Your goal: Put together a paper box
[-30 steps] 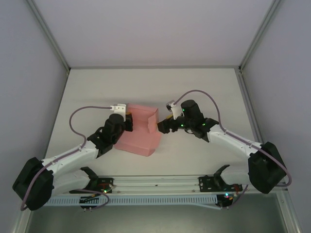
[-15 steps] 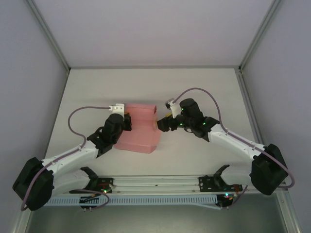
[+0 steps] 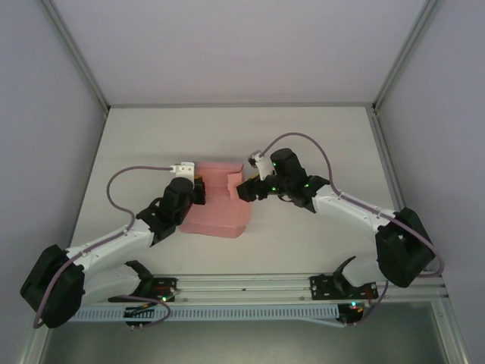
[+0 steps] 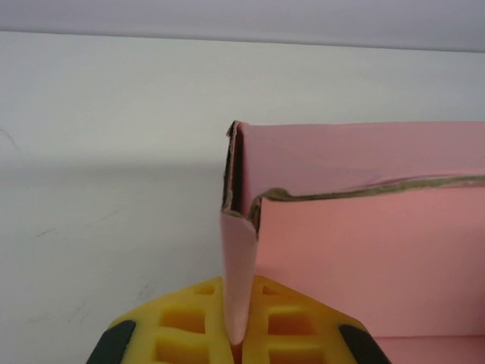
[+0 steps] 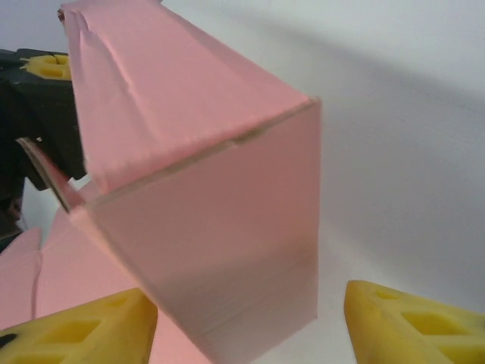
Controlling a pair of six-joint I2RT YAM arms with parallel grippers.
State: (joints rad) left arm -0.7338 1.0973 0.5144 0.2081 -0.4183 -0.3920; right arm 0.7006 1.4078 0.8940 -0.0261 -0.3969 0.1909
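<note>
Left claw (image 4: 236, 322) is clamped on one upright flap of the paper box (image 4: 364, 243), half-folded in the middle of the worktop (image 3: 303, 136); right claw (image 5: 246, 326) stands apart, astride the opposite raised wall. Walls are being stood up, I reckon; next wants a gentle, square pinch there

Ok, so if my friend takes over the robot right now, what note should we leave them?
Left gripper: shut, pinching an upright wall at the left end of the paper box.
Right gripper: open, jaws either side of the box's right end, with a gap on one side.
Box: mid-table, between the two arms.
Done: the far wall and end walls are folded up.
To do: the near panel lies flat. It probably needs folding up, then the box needs closing.
</note>
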